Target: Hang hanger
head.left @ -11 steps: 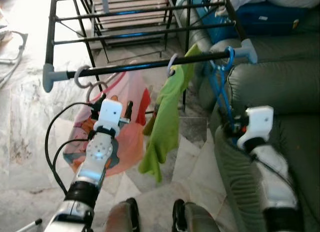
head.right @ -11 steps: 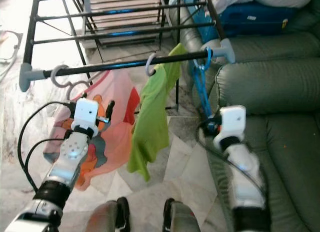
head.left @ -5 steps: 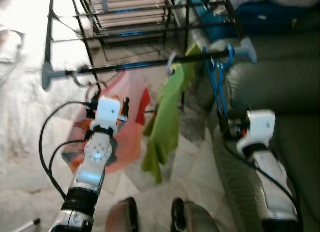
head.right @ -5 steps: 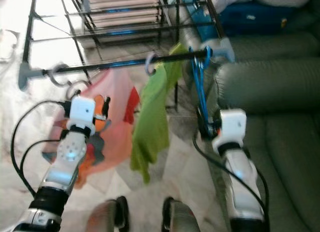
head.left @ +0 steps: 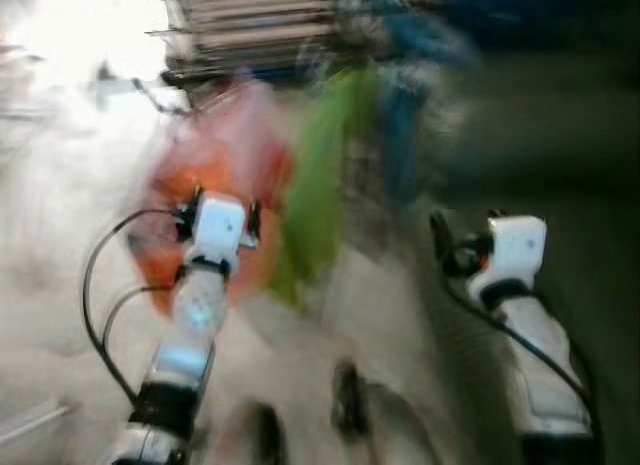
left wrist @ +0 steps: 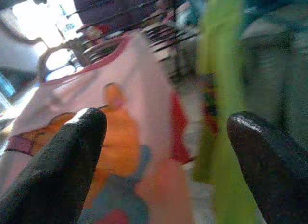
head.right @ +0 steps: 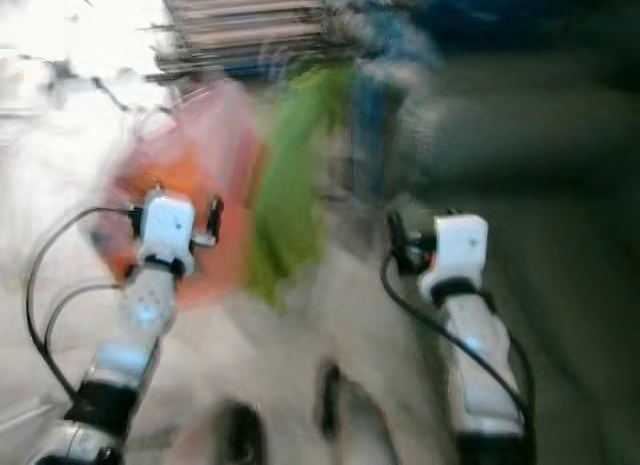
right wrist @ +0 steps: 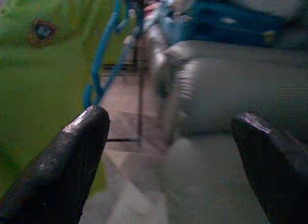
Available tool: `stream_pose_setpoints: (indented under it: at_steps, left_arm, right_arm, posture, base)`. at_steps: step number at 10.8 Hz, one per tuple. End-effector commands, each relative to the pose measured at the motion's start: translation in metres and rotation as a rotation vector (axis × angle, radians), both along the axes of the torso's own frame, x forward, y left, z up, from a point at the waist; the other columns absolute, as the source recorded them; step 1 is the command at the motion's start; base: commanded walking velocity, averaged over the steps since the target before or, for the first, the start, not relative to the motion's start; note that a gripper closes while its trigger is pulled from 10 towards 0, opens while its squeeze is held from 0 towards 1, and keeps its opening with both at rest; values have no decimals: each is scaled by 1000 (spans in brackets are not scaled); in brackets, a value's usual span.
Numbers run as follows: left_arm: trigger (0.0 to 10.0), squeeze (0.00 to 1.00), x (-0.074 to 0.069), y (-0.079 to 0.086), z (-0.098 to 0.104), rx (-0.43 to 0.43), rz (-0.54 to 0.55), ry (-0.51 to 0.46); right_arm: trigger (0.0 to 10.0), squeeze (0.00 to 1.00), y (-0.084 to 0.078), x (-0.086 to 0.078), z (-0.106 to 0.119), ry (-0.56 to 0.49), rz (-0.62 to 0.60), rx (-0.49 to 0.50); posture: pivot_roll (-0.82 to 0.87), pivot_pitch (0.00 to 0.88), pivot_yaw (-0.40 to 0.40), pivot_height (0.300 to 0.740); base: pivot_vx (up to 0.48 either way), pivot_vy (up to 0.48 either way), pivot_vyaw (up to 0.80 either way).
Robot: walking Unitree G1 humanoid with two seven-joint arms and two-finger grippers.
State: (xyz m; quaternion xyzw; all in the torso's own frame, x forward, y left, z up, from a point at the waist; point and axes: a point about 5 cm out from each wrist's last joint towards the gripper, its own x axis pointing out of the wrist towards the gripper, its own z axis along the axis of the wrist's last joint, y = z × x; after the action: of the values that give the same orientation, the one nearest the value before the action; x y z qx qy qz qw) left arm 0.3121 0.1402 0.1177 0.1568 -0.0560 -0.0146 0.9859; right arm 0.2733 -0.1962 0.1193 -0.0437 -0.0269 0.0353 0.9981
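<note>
The head views are heavily blurred. A blue hanger (right wrist: 100, 55) hangs free beside a green shirt (right wrist: 33, 65), beyond my right gripper (right wrist: 168, 161), which is open and holds nothing. In the left eye view that gripper (head.left: 442, 241) is low at the right, in front of the sofa, with the hanger a blue smear (head.left: 402, 135) above it. My left gripper (head.left: 222, 203) is open and empty in front of a pink shirt (head.left: 215, 150) with an orange print. Through its wrist camera, the fingers (left wrist: 53, 171) stand wide apart before that pink shirt (left wrist: 110, 113).
A dark green sofa (head.left: 560, 135) takes up the right side, with a blue thing on it (right wrist: 226, 24). A black drying rack (head.left: 250, 25) stands behind the hung clothes. Pale marble floor (head.left: 60, 235) lies at the left. My feet (head.left: 345, 405) show at the bottom.
The whole picture has blurred and the scene has slid upward as the camera moves. My right gripper, which was at the blue hanger's lower end, is now apart from it.
</note>
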Motion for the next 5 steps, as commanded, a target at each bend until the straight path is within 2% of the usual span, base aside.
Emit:
stream_pose_setpoints:
  at_steps: [1, 2, 3, 4, 5]
  left_arm:
    - [10000, 0, -2, 3, 0, 8, 16, 2]
    - [10000, 0, -2, 4, 1, 7, 16, 2]
    - [10000, 0, -4, 6, -2, 7, 16, 4]
    - [10000, 0, -2, 6, -3, 4, 19, 10]
    - [10000, 0, 0, 6, -3, 3, 21, 12]
  right_arm:
    - [10000, 1000, 2, 0, 2, -8, -3, 5]
    - [10000, 890, 4, -1, 3, -10, 3, 14]
    - [10000, 694, 6, -1, 1, -9, 4, 18]
    - [10000, 141, 6, 2, 1, -7, 7, 21]
    - [10000, 0, 6, 3, 2, -12, 26, 10]
  posture:
    - [-94, 171, -3, 740]
    - [-95, 171, -3, 740]
    - [-97, 169, -4, 740]
    - [-97, 169, -4, 740]
    - [-97, 169, -4, 740]
  base:
    - [-398, 0, 0]
    - [-375, 0, 0]
    - [0, 0, 0]
    - [0, 0, 0]
    - [0, 0, 0]
